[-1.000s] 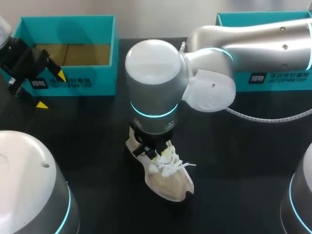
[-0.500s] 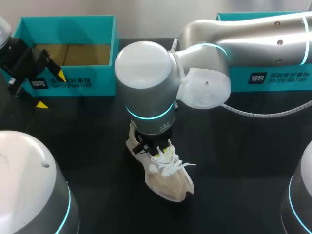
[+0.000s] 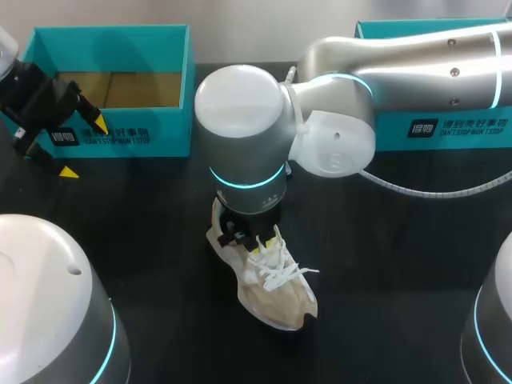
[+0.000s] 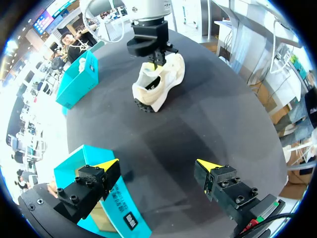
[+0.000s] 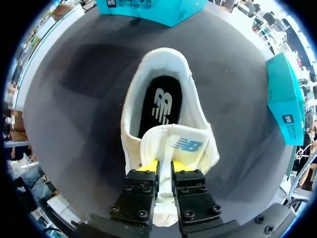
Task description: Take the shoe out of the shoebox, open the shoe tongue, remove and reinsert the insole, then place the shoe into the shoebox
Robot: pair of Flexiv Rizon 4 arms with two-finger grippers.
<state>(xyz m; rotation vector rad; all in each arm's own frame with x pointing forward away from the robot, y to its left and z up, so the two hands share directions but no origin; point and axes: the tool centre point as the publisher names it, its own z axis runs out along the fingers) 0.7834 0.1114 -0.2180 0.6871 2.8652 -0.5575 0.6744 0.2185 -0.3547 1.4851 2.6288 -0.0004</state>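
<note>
A cream shoe [image 3: 276,292] with white laces lies on the black table, heel toward the boxes. My right gripper [image 3: 254,244] comes straight down onto it. In the right wrist view the gripper [image 5: 165,166] is shut on the shoe's tongue [image 5: 177,144], and the tongue is lifted back from the opening. The black insole [image 5: 161,106] lies flat inside the shoe. My left gripper [image 3: 84,148] hangs open and empty at the far left, in front of the open teal shoebox [image 3: 120,136]. From the left wrist, the shoe [image 4: 158,84] lies well ahead of the open fingers [image 4: 157,164].
A second teal box [image 3: 448,128] stands at the back right, partly behind my right arm. A grey cable [image 3: 432,190] trails from that arm over the table. The left shoebox's brown inside [image 3: 120,88] holds nothing that I can see.
My right arm's wrist has shifted a little to the left above the shoe, still pinching the tongue. The shoe and the left arm have stayed put.
</note>
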